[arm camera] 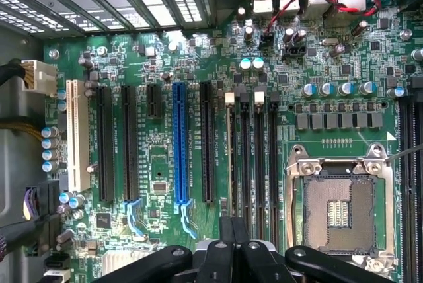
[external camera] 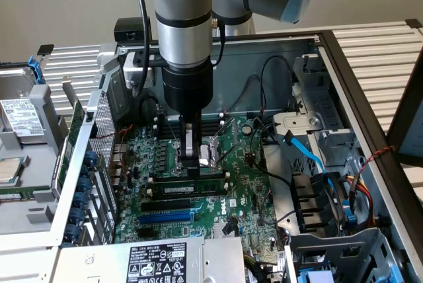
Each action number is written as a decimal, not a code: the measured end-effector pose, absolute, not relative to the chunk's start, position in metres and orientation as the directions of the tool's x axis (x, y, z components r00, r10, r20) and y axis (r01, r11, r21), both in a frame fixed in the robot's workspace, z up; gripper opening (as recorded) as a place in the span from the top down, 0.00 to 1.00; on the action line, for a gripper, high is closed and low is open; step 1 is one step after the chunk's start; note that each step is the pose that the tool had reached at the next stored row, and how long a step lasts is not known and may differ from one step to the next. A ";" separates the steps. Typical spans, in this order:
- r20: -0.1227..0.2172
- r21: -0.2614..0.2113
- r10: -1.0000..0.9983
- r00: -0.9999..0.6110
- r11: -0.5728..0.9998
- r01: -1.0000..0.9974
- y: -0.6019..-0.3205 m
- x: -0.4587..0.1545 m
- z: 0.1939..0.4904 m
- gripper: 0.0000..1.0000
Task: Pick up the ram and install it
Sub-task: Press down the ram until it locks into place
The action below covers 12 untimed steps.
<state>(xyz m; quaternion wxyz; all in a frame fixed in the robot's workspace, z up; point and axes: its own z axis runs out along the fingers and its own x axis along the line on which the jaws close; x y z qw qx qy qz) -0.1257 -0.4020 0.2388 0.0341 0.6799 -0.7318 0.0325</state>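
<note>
With its fingers closed and empty, the gripper (external camera: pixel 191 164) presses down on the ram (external camera: pixel 187 188), which stands on edge in a black slot (external camera: pixel 158 178) of the motherboard (external camera: pixel 244 184), seating it.

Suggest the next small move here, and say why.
Probably ease straight down, gently. The shut gripper stands right over the ram, which stands on edge on the board beneath it. Whether the ram is fully seated I cannot tell, so a light press seems the safest step.
</note>
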 end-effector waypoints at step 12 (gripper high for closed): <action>0.094 -0.001 -0.993 -0.073 0.073 -0.997 -0.402 -0.126 0.240 0.89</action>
